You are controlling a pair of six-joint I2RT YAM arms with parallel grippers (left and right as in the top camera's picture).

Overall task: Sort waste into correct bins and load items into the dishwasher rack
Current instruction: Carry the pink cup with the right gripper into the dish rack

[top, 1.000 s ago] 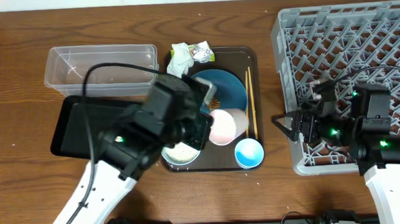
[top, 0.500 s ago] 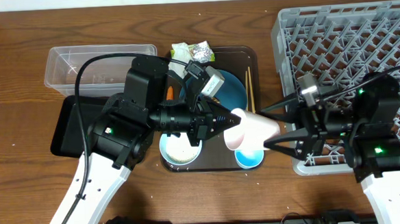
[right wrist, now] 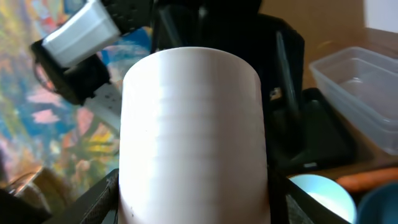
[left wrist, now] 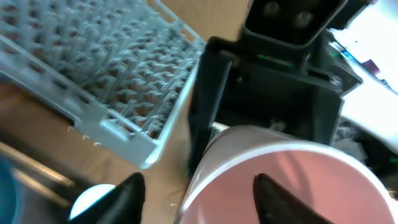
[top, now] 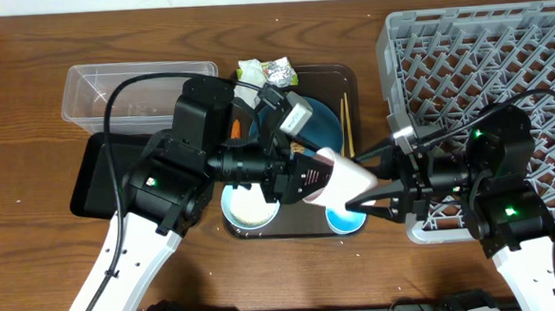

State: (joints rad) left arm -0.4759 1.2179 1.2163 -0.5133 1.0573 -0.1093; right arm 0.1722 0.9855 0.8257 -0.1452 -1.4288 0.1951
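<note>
The right gripper (top: 353, 184) is clasping the small pink cup (top: 339, 176) above the brown serving tray (top: 349, 75), likely for carrying right to the dishwasher rack (top: 481, 50). The left gripper (top: 314, 173) is gaping loose around the cup's rim, handing it over

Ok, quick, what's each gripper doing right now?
Left gripper: open, fingers straddling the pink cup rim.
Right gripper: closed on the pink cup's sides.

Small pink cup (top: 343, 178) is sideways in the air over the brown serving tray (top: 326, 81), between both grippers. Left gripper (top: 312, 169) at its mouth end; right gripper (top: 351, 182) fingers straddle its sides. Underneath: small blue cup (top: 338, 220) partly hidden, white bowl (top: 247, 209), blue plate (top: 322, 125), chopsticks (top: 345, 123). Tissue (top: 249, 73) and wrapper (top: 279, 75) at tray's far edge. Grey rack (top: 482, 59) on the right.
</note>
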